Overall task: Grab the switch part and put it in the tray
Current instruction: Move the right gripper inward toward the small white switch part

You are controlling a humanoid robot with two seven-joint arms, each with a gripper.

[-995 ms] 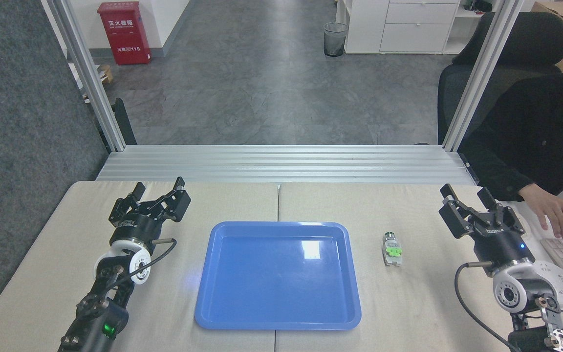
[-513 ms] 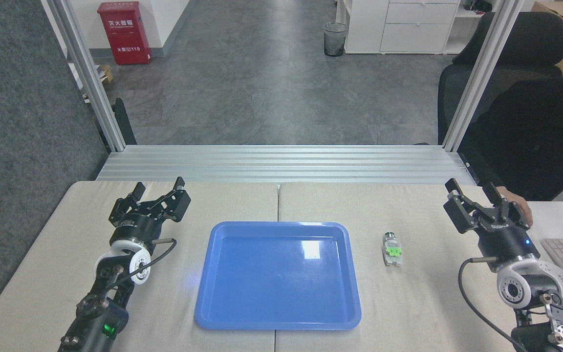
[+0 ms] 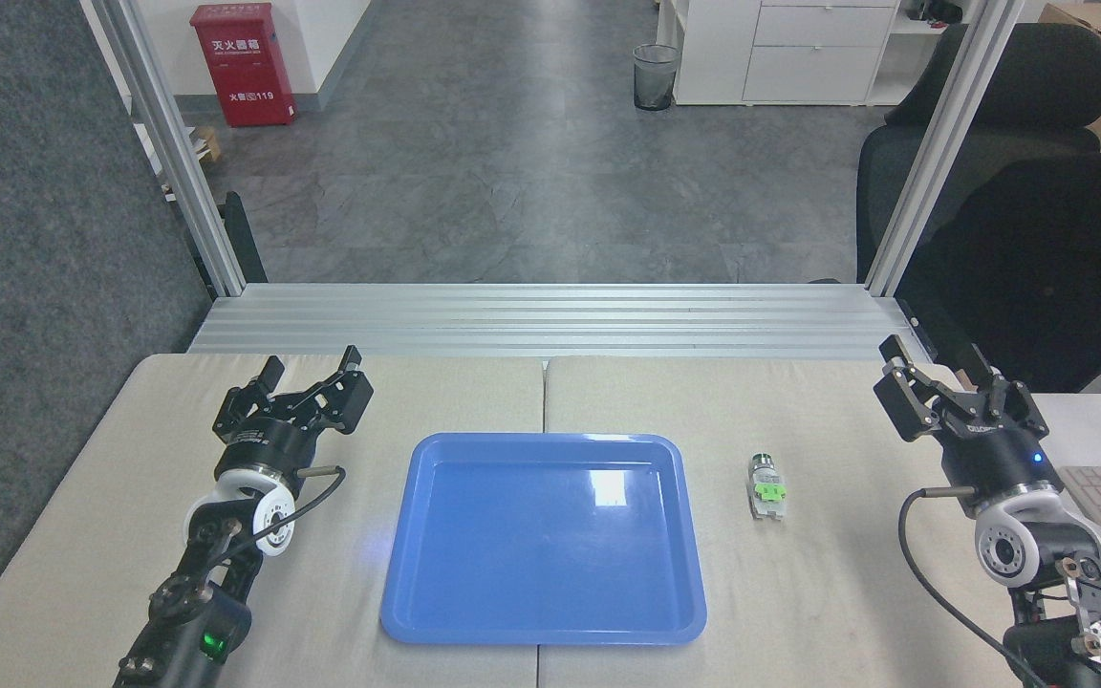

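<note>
While both hands idle, switch part [image 3: 767, 488] left of right hand [image 3: 938, 368].

red cabinet [image 3: 243, 65] with white chinese characters and "119"

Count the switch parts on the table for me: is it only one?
1. The switch part lies on the table just right of the blue tray, between it and the right gripper. Nothing is in the tray, and no others show.
</note>
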